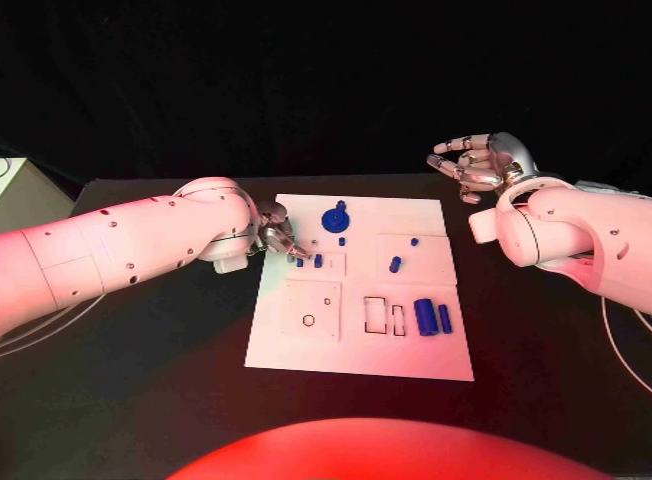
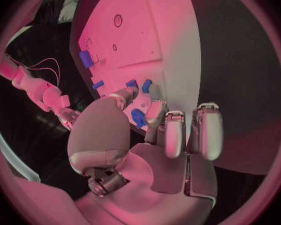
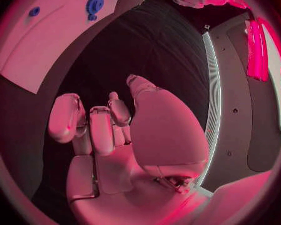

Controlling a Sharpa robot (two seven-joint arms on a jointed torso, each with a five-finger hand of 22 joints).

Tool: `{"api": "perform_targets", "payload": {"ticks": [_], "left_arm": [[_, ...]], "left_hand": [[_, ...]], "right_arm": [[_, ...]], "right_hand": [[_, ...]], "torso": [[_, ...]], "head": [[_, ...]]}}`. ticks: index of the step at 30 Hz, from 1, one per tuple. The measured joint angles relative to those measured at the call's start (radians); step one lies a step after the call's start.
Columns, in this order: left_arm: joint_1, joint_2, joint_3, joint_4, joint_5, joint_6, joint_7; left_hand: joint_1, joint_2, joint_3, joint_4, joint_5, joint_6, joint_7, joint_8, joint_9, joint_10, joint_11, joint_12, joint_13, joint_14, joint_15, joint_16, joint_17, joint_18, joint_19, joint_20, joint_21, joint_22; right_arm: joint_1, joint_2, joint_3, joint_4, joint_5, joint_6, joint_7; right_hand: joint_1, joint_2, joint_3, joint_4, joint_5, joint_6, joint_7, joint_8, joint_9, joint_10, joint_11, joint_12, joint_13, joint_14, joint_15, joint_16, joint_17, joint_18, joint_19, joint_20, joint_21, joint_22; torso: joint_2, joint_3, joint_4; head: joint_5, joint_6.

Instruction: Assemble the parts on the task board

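Note:
The white task board (image 1: 362, 350) lies in the middle of the table. My left hand (image 1: 276, 236) is at the board's far left corner, its fingertips just behind two small blue pegs (image 1: 309, 261). In the left wrist view the two pegs sit close to the tips of the thumb and a finger (image 2: 157, 113). A blue gear-shaped part (image 1: 335, 217) lies beside that hand. My right hand (image 1: 480, 163) hangs raised off the board's far right corner, fingers curled in, holding nothing.
Two larger blue cylinders (image 1: 434, 318) lie side by side at the board's right, next to rectangular recesses (image 1: 384, 316). Another blue part (image 1: 395, 264) sits in a square field. A pale box (image 1: 12, 195) stands at the table's far left.

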Motion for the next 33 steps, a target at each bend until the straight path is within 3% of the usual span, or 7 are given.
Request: {"api": "perform_targets", "payload": {"ticks": [8,15,17,21,23,26,33], "left_arm": [[0.000,-0.017,0.006,0.017,0.022,-0.034,0.007],[0.000,-0.033,0.016,0.033,0.061,-0.076,0.030],[0.000,-0.040,0.019,0.039,0.082,-0.095,0.052],[0.000,-0.047,0.022,0.046,0.131,-0.145,0.130],[0.000,-0.047,0.023,0.047,0.156,-0.179,0.191],[0.000,-0.039,0.022,0.044,0.175,-0.228,0.288],[-0.011,0.007,0.009,0.017,0.135,-0.324,0.488]], "left_hand": [[-0.016,0.016,-0.076,0.050,-0.132,0.000,0.007,0.000,-0.002,-0.012,0.008,-0.014,-0.013,0.000,0.000,0.000,0.000,0.000,0.000,0.000,-0.004,0.000],[-0.013,0.032,-0.107,0.048,-0.143,-0.022,0.020,0.000,-0.002,-0.047,0.013,-0.047,-0.054,0.000,0.000,-0.004,0.000,0.000,-0.014,0.006,-0.023,0.000],[0.036,0.049,-0.110,0.046,-0.130,-0.071,0.036,0.000,0.001,-0.115,0.029,-0.104,-0.133,-0.001,0.016,-0.034,0.000,0.002,-0.062,0.014,-0.065,-0.029],[0.197,0.057,-0.045,0.021,-0.124,-0.188,0.083,-0.013,-0.005,-0.345,0.073,-0.261,-0.346,-0.019,0.061,-0.145,-0.007,0.056,-0.208,0.043,-0.201,-0.219],[0.261,0.049,0.010,0.001,-0.124,-0.214,0.098,-0.018,-0.020,-0.401,0.086,-0.279,-0.371,-0.069,0.071,-0.203,-0.063,0.078,-0.287,0.057,-0.278,-0.319],[0.350,0.015,0.163,-0.054,-0.124,-0.261,0.136,-0.055,-0.070,-0.512,0.123,-0.394,-0.466,-0.268,0.103,-0.366,-0.279,0.118,-0.471,0.085,-0.455,-0.525],[0.362,-0.009,0.256,-0.149,-0.129,-0.283,0.146,-0.108,-0.170,-0.548,0.144,-0.564,-0.650,-0.429,0.125,-0.482,-0.490,0.118,-0.523,0.109,-0.495,-0.552]], "right_arm": [[-0.001,0.000,0.000,-0.002,0.000,0.000,0.000],[-0.002,0.000,0.000,-0.003,0.000,0.000,0.000],[-0.003,0.000,0.000,-0.003,0.000,0.000,0.000],[-0.003,0.000,0.000,-0.005,0.000,0.000,0.000],[-0.003,0.000,0.000,-0.007,0.000,0.000,0.001],[-0.003,0.001,0.000,-0.010,0.001,0.000,0.001],[-0.003,0.003,0.000,-0.016,0.002,0.001,0.002]], "right_hand": [[0.000,0.000,0.000,0.000,0.000,0.000,0.000,0.000,0.001,0.000,0.000,0.000,0.000,0.000,0.000,0.000,0.000,0.000,0.000,0.000,0.000,0.000],[0.000,0.000,0.000,0.000,0.000,0.000,0.000,0.000,0.001,0.000,0.000,0.000,-0.001,0.000,0.000,0.000,0.000,0.000,0.000,0.000,0.000,-0.001],[-0.005,0.005,0.000,0.000,0.000,0.000,0.000,0.000,0.001,0.000,0.000,0.000,-0.001,0.000,0.000,0.000,0.000,0.000,0.000,0.000,0.000,-0.002],[-0.005,0.005,0.003,-0.003,0.000,0.000,0.000,0.000,0.001,0.000,0.000,0.000,-0.001,0.000,0.000,0.000,0.000,0.000,0.000,0.000,0.000,-0.001],[-0.005,0.005,0.003,-0.003,0.000,0.000,0.000,0.000,0.001,0.000,0.000,0.000,-0.002,0.000,0.000,0.000,-0.001,0.000,0.000,0.000,-0.003,-0.003],[-0.005,0.005,0.003,-0.003,0.000,0.000,0.000,0.000,0.001,0.000,0.000,-0.001,-0.003,0.000,0.000,-0.001,-0.002,0.000,0.000,0.000,-0.005,-0.003],[-0.005,0.005,0.003,-0.003,0.000,-0.003,0.003,0.000,0.001,-0.003,-0.003,-0.012,-0.013,0.000,0.000,-0.004,-0.005,0.000,0.000,0.000,-0.010,-0.006]], "torso": [[0.000,-0.0001,0.0000],[0.000,0.0005,-0.0002],[0.000,0.0005,-0.0003],[0.000,0.0013,-0.0002],[0.000,0.0017,-0.0004],[0.000,0.0016,-0.0005],[0.001,0.0012,-0.0007]], "head": [[-0.001,0.000],[-0.003,0.003],[-0.004,0.004],[-0.005,0.006],[-0.006,0.008],[-0.009,0.012],[-0.015,0.021]]}}
